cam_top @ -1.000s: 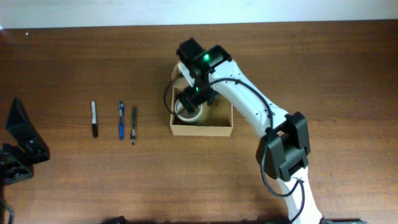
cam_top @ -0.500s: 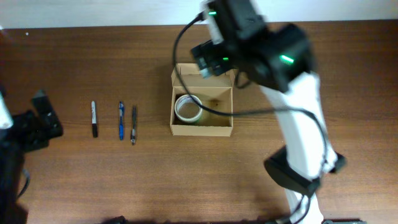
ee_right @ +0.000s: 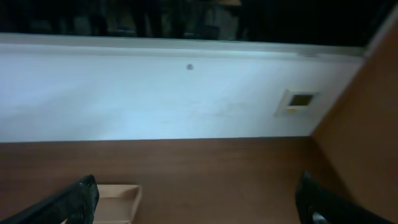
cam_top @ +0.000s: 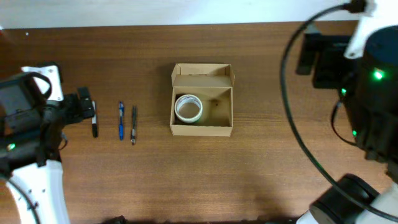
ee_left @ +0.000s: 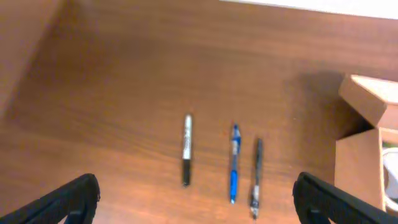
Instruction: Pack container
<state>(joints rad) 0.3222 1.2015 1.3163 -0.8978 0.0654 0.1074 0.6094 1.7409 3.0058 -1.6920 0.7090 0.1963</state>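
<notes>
The right arm has lifted away from the container point(cam_top: 202, 126) to the right side of the table point(cam_top: 249, 180), and the left arm has swung in toward the pens. The container sits mid-table with its flap lid open at the far side and a tape roll point(cam_top: 188, 107) lying in its left part. Well left of it, a black marker point(ee_left: 186, 149), a blue pen point(ee_left: 234, 163) and a dark pen point(ee_left: 256, 177) lie side by side, apart from one another. The left gripper point(ee_left: 196, 186) hangs over the marker with fingers spread wide, holding nothing. The right gripper point(ee_right: 196, 193) faces the far wall, fingers also spread and empty.
</notes>
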